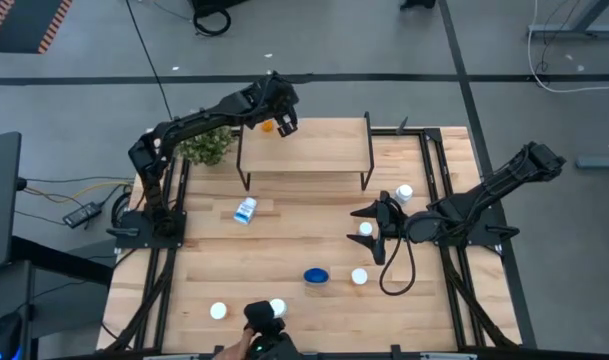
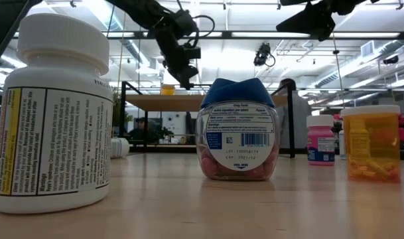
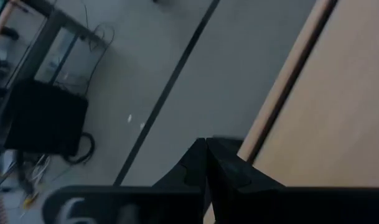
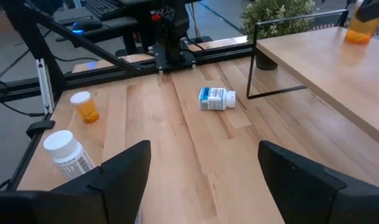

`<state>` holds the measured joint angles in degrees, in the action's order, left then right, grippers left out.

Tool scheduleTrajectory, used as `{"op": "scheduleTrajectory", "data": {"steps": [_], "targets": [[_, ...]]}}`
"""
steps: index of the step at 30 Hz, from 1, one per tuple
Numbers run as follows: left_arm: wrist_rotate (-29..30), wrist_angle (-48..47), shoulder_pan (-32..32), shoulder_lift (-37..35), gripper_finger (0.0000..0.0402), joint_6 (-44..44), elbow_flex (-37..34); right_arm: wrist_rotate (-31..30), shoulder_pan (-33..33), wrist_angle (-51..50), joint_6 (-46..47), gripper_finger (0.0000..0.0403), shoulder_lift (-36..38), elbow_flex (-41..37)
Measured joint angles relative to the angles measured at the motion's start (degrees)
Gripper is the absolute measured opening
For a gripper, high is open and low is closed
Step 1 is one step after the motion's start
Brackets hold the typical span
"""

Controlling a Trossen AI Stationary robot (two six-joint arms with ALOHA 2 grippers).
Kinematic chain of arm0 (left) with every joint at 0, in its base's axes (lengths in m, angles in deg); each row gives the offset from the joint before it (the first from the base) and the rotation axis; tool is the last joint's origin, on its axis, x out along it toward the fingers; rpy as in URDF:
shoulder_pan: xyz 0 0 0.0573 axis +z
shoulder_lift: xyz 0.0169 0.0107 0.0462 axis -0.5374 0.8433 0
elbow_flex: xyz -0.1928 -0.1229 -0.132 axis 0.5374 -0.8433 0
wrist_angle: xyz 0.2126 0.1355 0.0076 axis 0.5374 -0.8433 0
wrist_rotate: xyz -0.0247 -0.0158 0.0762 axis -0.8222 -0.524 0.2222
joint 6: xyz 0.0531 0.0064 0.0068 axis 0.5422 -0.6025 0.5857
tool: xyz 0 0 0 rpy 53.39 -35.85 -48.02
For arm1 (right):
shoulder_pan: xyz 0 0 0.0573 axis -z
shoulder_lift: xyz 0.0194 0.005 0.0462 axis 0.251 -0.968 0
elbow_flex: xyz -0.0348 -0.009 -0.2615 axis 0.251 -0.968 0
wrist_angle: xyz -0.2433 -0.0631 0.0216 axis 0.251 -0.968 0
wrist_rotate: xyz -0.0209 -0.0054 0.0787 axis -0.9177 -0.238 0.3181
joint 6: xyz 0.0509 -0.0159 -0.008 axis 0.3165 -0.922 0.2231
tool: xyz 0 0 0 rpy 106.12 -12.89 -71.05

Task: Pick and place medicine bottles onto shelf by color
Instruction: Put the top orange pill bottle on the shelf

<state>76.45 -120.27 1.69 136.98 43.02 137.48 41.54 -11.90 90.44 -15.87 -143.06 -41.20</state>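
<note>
Light wood planks with pale grain on the surface (image 1: 284,240), framed in black rails. Same light wood on the shelf (image 1: 304,145), on thin black legs. Orange for the bottle on the shelf (image 1: 268,126) near its left back corner. White with a blue label band for the bottle lying on its side (image 1: 245,210) toward the surface's left edge. Blue lid, clear body, pinkish contents, white barcode label on the wide jar (image 2: 238,129). Pink body, white cap on the small bottle (image 2: 321,140). Amber orange, white cap on the pill bottle (image 2: 371,143). White with black print and a yellow stripe on the big bottle (image 2: 52,113). Green for the potted plant (image 1: 206,146). Black for both tools (image 1: 283,121), (image 1: 376,232).
</note>
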Motion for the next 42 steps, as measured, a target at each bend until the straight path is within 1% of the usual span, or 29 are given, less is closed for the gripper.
{"op": "scheduleTrajectory", "data": {"steps": [5,12,20,27,31,36,42], "targets": [[0.83,-1.72,-0.35,-0.14,0.0005,-1.15,0.00,0.01,0.00,-0.02,-0.90,0.0305,0.01,0.00],[1.18,-4.93,-0.35,-0.20,0.0017,-3.36,0.00,0.02,0.00,-0.01,-0.39,0.0305,0.01,0.00],[2.39,-8.29,-0.41,-0.20,0.0006,-4.30,0.00,0.02,0.00,0.00,0.31,0.0305,0.02,0.00],[2.56,-10.69,-0.44,-0.20,0.0016,-5.67,0.00,0.02,0.00,0.00,0.38,0.0305,0.00,0.00],[3.15,-10.57,-0.68,-0.20,0.0011,-5.58,0.08,0.02,0.00,0.00,0.38,0.0305,0.02,0.00],[4.48,-10.81,-0.85,-0.22,0.0007,-5.39,1.73,0.02,0.00,0.00,0.24,0.0305,0.01,0.00],[4.81,-11.72,-3.66,-0.22,0.0027,-5.33,6.14,0.02,0.00,0.00,0.10,0.0305,0.01,0.00]]}}
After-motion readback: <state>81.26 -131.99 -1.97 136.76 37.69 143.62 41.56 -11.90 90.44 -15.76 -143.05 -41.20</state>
